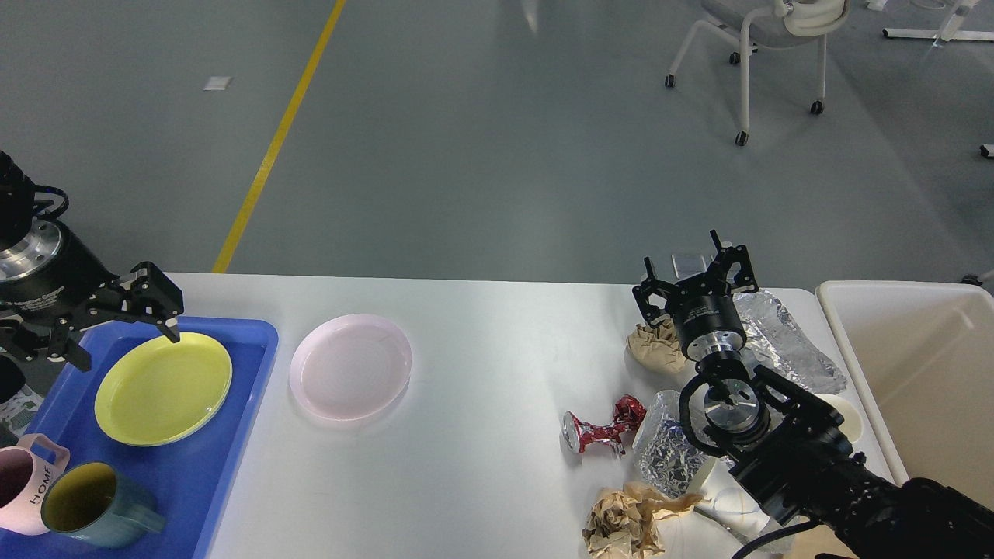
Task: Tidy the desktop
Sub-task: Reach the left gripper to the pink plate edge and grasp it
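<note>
The white desktop [481, 326] holds a pink plate [351, 366] left of centre and litter at the right: a crushed red can [602, 428], a brown paper ball [655, 345], crumpled foil [788, 345], a foil-lined clear cup [666, 450] and a second brown paper wad [627, 522]. My left gripper [124, 341] is open and empty above the far edge of a yellow plate [163, 387]. My right gripper [689, 272] is open and empty, above the far brown paper ball and the foil.
A blue tray [233, 435] at the left holds the yellow plate, a pink mug [19, 485] and a teal mug [97, 505]. A cream bin [916, 373] stands off the right table edge. A white lid [850, 415] lies by my right arm. A chair [765, 46] stands beyond.
</note>
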`<state>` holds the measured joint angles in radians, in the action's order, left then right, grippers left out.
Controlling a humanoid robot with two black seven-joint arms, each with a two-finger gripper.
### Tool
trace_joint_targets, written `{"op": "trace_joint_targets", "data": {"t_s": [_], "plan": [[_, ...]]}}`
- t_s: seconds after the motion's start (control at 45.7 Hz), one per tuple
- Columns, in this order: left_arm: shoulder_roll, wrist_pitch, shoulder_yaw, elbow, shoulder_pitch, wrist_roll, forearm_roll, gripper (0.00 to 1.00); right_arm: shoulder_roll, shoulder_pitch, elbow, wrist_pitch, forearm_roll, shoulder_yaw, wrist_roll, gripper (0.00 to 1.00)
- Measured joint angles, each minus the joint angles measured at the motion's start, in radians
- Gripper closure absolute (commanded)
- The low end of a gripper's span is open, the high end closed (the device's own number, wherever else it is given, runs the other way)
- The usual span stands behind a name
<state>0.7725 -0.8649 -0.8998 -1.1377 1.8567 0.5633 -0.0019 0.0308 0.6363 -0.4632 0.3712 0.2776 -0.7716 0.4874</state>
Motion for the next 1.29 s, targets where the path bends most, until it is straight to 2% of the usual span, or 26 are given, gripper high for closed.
{"op": "trace_joint_targets", "data": {"t_s": [0.131, 0.285, 0.35, 0.394, 0.635, 0.701, 0.942, 1.007, 1.117, 1.226, 1.292], "plan": [[-0.058, 0.013, 0.046, -0.001, 0.004, 0.053, -0.008, 0.06, 0.0, 0.0, 0.0, 0.0, 0.0, 0.0, 0.0, 0.0], [-0.145, 0.065, 0.062, -0.001, -0.045, 0.064, -0.013, 0.07, -0.001, 0.0, 0.001, 0.0, 0.0, 0.0, 0.0, 0.0], [-0.185, 0.13, 0.075, -0.001, -0.09, 0.065, -0.019, 0.07, -0.002, 0.0, 0.001, 0.0, 0.0, 0.0, 0.0, 0.0], [-0.218, 0.213, 0.091, -0.001, -0.14, 0.064, -0.034, 0.07, -0.002, 0.0, 0.001, 0.0, 0.0, 0.0, 0.0, 0.0], [-0.3, 0.528, 0.148, -0.011, -0.326, 0.066, -0.142, 0.07, -0.001, 0.0, 0.001, 0.0, 0.0, 0.0, -0.001, 0.0], [-0.32, 0.599, 0.16, -0.011, -0.363, 0.065, -0.165, 0.07, 0.0, 0.0, 0.0, 0.0, 0.0, 0.0, -0.001, 0.0], [-0.365, 0.941, 0.256, -0.008, -0.499, 0.063, -0.214, 0.09, -0.001, 0.0, 0.0, 0.0, 0.0, 0.0, -0.001, 0.0], [-0.366, 1.003, 0.286, -0.004, -0.527, 0.063, -0.217, 0.11, -0.001, 0.0, 0.0, 0.0, 0.0, 0.0, -0.001, 0.0], [-0.372, 1.059, 0.318, 0.002, -0.56, 0.062, -0.218, 0.16, -0.002, 0.0, 0.0, 0.0, 0.0, 0.0, 0.0, 0.0], [-0.393, 1.104, 0.326, 0.017, -0.587, 0.061, -0.219, 0.34, -0.002, 0.0, 0.0, 0.0, 0.0, 0.0, 0.0, 0.0], [-0.41, 1.136, 0.327, 0.03, -0.605, 0.059, -0.219, 0.34, -0.002, 0.0, 0.0, 0.0, 0.0, 0.0, 0.0, 0.0]]}}
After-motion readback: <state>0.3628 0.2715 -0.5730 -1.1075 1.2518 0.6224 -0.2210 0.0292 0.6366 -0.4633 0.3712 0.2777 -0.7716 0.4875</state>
